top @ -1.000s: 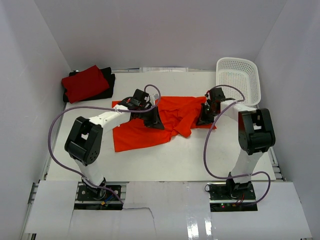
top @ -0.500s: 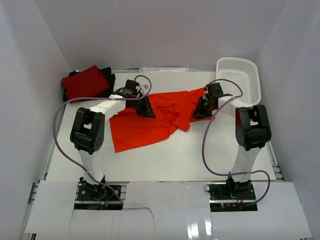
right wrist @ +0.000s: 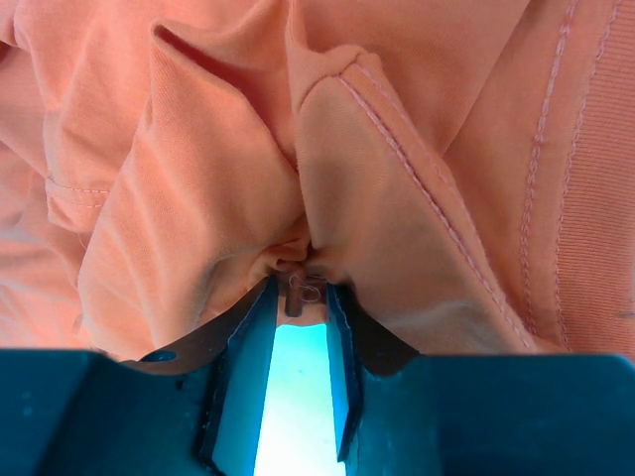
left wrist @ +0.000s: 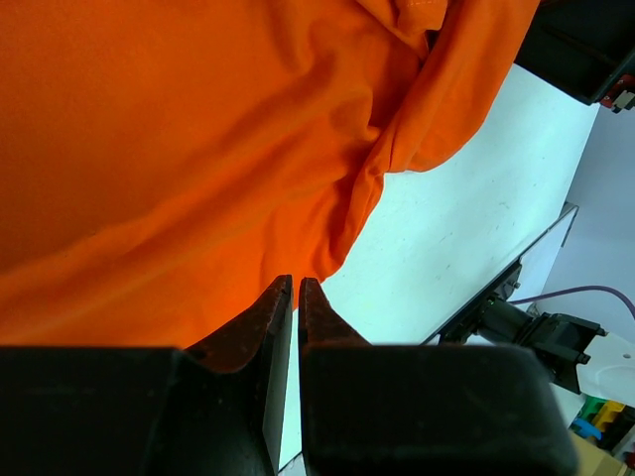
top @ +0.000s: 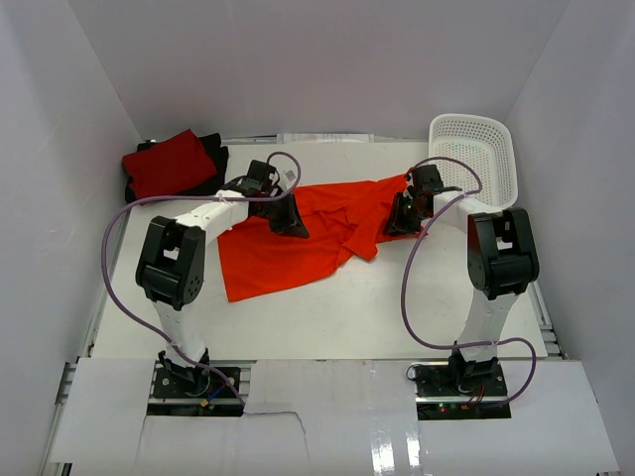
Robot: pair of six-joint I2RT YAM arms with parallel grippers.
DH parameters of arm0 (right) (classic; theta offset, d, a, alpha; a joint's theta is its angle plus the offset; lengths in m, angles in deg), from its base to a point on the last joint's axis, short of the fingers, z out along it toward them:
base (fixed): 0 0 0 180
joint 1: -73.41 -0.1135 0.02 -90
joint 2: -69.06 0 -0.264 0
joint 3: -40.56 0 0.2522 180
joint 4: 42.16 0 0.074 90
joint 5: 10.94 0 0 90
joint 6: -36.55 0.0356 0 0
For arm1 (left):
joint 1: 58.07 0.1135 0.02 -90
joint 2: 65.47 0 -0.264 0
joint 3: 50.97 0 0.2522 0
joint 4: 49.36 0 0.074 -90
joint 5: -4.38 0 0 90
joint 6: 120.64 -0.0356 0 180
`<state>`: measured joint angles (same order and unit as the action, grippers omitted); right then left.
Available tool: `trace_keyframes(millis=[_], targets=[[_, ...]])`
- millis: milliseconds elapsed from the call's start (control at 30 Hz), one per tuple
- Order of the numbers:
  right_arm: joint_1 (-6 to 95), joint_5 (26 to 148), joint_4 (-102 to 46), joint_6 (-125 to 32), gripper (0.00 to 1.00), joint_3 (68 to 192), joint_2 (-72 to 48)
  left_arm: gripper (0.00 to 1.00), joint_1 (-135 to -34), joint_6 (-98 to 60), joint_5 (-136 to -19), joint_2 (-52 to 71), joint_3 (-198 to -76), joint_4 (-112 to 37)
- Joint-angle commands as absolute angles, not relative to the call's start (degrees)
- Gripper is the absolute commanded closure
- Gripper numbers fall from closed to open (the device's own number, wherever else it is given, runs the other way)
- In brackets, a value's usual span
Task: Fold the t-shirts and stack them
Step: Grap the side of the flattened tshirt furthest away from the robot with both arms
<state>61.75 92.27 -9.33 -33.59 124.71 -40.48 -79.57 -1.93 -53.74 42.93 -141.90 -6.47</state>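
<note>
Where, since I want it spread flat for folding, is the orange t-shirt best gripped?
Probably along the far edge of the orange t-shirt, one point toward each end, coming down from above. Its near part lies flat, but the middle bunches in ridges; pulling that edge apart should smooth them.

The top external camera looks steeply down from above and behind the arm bases [top: 189, 382], which sit at the bottom of its frame. It stands far enough back to take in the whole table [top: 337, 317]. The left wrist camera looks along the left gripper [left wrist: 296, 286] at lower centre, close over the orange t-shirt [left wrist: 179, 149], with bare table at right. The right wrist camera sits nearer still — past the right gripper [right wrist: 298, 288], cloth fills its frame. All three views share that shirt.
</note>
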Motion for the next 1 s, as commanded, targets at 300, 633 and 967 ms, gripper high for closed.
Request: trace_keyframes(millis=[300, 633, 967], targets=[[61.5, 90.6, -6.4, -35.2, 0.67, 125.9, -37.7, 0.81, -79.6, -3.0, -53.2, 39.9, -141.2, -6.8], [60.9, 90.7, -4.8, -34.9, 0.68, 126.8, -35.7, 0.81, -79.6, -2.9, -53.3, 39.3, -140.1, -7.0], [60.5, 91.8, -5.0, -34.3, 0.76, 127.9, -36.5, 0.80, -79.6, -2.7, -53.4, 38.9, -139.7, -7.3]])
